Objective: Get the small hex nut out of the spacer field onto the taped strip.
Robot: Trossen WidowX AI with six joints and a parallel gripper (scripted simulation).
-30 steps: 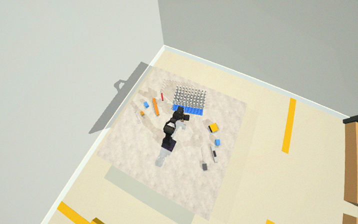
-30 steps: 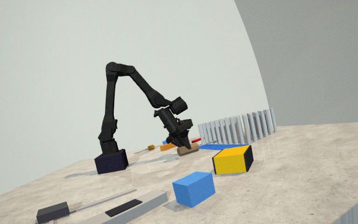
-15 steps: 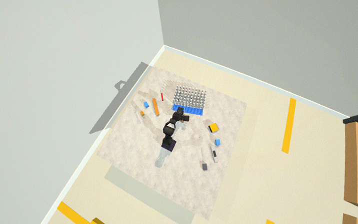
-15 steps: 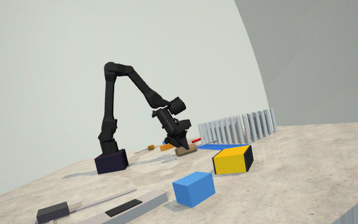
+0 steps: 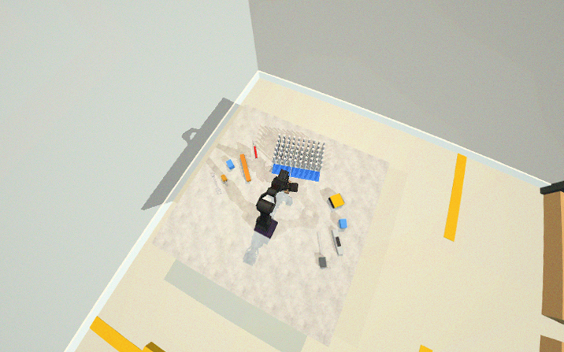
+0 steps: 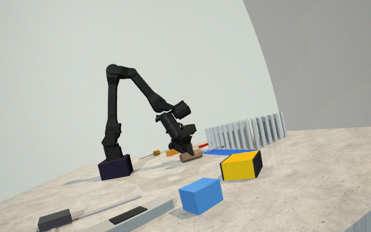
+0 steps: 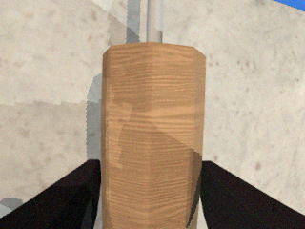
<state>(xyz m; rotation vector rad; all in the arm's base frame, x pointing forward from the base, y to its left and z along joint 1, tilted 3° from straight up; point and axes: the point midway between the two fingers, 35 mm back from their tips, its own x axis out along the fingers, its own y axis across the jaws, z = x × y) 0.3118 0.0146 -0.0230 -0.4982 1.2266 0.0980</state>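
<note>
My gripper (image 5: 287, 186) (image 6: 192, 154) (image 7: 150, 171) is shut on the wooden handle (image 6: 185, 157) (image 7: 152, 105) of a tool, low over the table in front of the blue taped strip (image 5: 307, 174) (image 6: 224, 152) (image 7: 293, 4). A thin metal rod (image 7: 154, 21) runs forward from the handle; its far end is outside the wrist view. The metal spacers (image 5: 298, 154) (image 6: 254, 134) stand upright in rows behind the strip. Part of the strip is hidden under the arm in the top view. I cannot make out the hex nut in any view.
A yellow block (image 5: 337, 200) (image 6: 237, 166), a blue block (image 5: 342, 223) (image 6: 201, 195), a grey bar (image 5: 338, 248) (image 6: 145, 217) and a dark-handled tool (image 5: 322, 262) (image 6: 54, 219) lie right. An orange bar (image 5: 245, 167), a red rod (image 5: 255, 152) and another blue block (image 5: 229, 164) lie left.
</note>
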